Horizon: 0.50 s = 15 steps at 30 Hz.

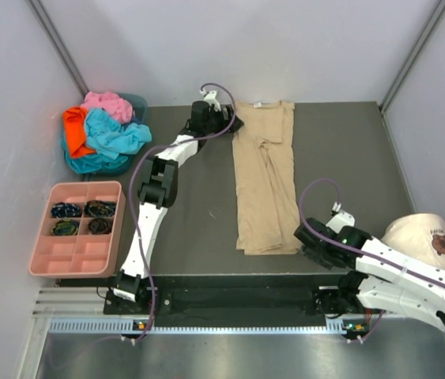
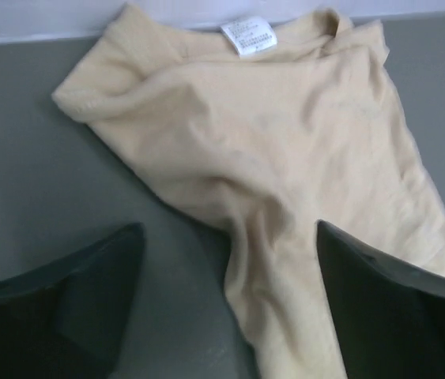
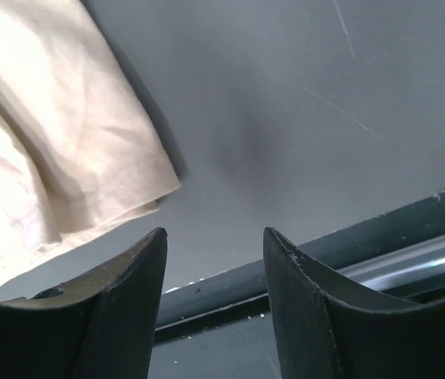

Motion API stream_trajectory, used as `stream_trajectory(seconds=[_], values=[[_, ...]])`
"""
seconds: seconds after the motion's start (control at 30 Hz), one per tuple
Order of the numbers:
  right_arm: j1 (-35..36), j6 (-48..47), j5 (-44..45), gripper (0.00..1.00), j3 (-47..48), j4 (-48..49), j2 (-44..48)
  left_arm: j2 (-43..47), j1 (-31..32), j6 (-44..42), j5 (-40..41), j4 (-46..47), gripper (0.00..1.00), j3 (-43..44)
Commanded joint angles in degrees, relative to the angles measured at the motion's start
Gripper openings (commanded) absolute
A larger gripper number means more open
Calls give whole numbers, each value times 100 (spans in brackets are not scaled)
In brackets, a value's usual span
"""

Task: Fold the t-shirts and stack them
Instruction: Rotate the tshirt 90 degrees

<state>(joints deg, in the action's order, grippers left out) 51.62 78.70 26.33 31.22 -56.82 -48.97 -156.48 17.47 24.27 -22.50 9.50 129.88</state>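
Left wrist, tan t-shirt (image 2: pixel 269 174) beneath left end effector (image 2: pixel 228 229)

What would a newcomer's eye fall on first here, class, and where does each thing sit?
The long tan t-shirt, folded into a narrow strip, lies centrally, with the left gripper open at its far collar end and the right gripper open by its near corner. A bright pile of pink, orange and turquoise shirts fills a teal bin at the far left, a pink tray on its near side.
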Motion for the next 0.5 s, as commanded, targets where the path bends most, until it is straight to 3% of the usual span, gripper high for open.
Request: stream_trajectory(seconds=[0.0, 0.13, 0.23, 0.43, 0.47], values=[[59, -196, 276, 54, 314, 329, -139, 399, -25, -291, 220, -370, 99, -332], [50, -328, 583, 56, 516, 408, -271, 601, -139, -248, 176, -431, 99, -437], [-124, -583, 733, 58, 656, 609, -420, 1066, -174, -177, 158, -388, 99, -989], [-889, -1496, 549, 58, 771, 1295, -631, 2744, -157, 313, 597, 315, 99, -3563], [-1125, -1619, 471, 59, 780, 1496, -666, 2981, -139, 411, 650, 699, 99, -4384]])
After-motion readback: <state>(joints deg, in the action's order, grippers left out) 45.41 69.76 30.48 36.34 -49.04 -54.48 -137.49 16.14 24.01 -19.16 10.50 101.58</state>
